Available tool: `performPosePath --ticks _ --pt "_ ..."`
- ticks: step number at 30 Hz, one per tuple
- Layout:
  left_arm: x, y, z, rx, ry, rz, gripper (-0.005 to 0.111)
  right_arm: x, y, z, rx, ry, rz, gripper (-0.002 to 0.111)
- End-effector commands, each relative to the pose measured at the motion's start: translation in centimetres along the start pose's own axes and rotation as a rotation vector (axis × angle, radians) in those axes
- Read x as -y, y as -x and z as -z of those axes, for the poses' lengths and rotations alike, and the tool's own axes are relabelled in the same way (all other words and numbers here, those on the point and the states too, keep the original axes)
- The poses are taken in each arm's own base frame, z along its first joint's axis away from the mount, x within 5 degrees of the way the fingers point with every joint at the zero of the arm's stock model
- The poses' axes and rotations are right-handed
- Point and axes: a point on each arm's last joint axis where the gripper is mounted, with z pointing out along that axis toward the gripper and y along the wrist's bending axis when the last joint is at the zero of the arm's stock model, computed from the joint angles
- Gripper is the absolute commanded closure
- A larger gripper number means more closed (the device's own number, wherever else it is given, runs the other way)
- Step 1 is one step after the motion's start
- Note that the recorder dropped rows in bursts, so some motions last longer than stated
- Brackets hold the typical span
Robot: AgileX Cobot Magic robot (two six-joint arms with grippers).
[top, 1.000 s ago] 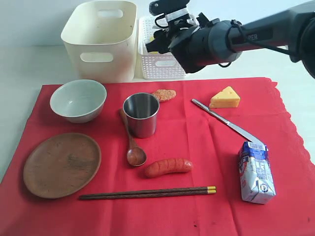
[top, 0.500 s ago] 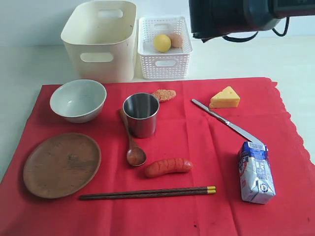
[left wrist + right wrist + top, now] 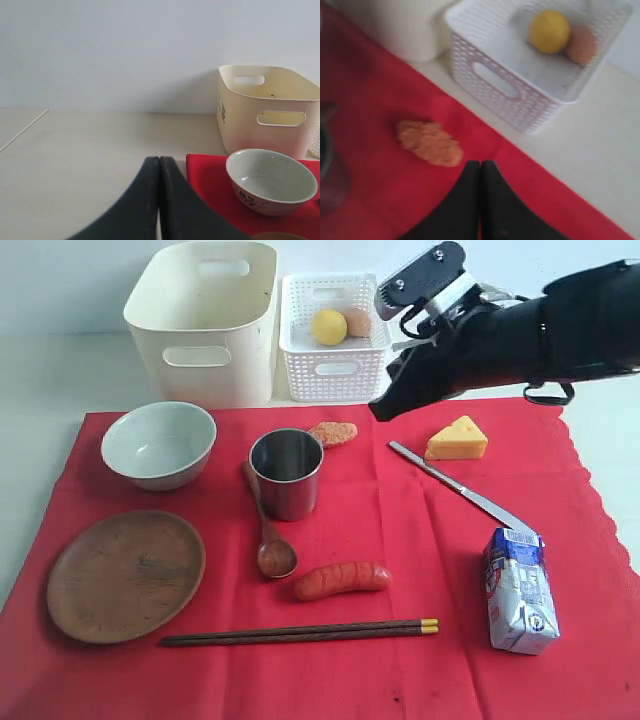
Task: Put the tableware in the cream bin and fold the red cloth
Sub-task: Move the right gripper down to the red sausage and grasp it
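- Exterior view is showing the silver table knife (image 3: 455, 485) lying flat on the red cloth (image 3: 400, 670). Its long axis is running diagonally, one end toward the far edge and the other toward the milk carton (image 3: 520, 590).
- I'm reading the right gripper (image 3: 377, 413) as the nearer one. It's hovering just beyond the knife's far end, jaws pressed together and gripping nothing.
- I'm judging it needs to open and turn across that thin, smooth steel strip before descending.
- A cheese wedge (image 3: 457, 439) is sitting close beside the knife, and a crumbed nugget (image 3: 333, 433) is lying on the gripper's other side.
- Further out, the steel cup (image 3: 287, 475), wooden spoon (image 3: 268, 530), glazed bowl (image 3: 158, 445), matte wooden plate (image 3: 125, 575) and chopsticks (image 3: 300, 632) are all sitting on the cloth — none in the cream bin (image 3: 240, 340).
- Off the cloth's bowl side, the left gripper (image 3: 159, 170) is idling — fingers closed together, empty.
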Motion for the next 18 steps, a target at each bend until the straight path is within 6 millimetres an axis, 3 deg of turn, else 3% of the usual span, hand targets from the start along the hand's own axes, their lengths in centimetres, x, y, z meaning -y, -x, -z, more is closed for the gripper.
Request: performPosePath --ticks 1,3,7,10,16,18 --pt "0.0 0.1 0.0 0.007 0.002 0.005 0.107 -1.3 -1.4 2.0 -0.01 0.343 0.0 0.108" --pt "0.0 0.1 0.0 0.007 0.002 0.005 0.107 -1.9 -2.2 2.7 -0.092 0.476 0.009 0.108" --pt "0.0 0.1 0.0 0.007 0.002 0.005 0.107 -1.8 -3.3 2.7 -0.232 0.454 -0.132 0.108" --pt "0.0 0.1 0.0 0.007 0.002 0.005 0.107 -2.5 -4.8 2.9 -0.289 0.492 -0.134 0.108" --pt "0.0 0.1 0.0 0.007 0.002 0.005 0.107 -3.9 -6.3 3.0 -0.202 0.531 -0.119 0.108" --pt "0.0 0.1 0.0 0.007 0.002 0.005 0.107 -4.2 -6.4 3.0 -0.194 0.55 -0.13 0.102"
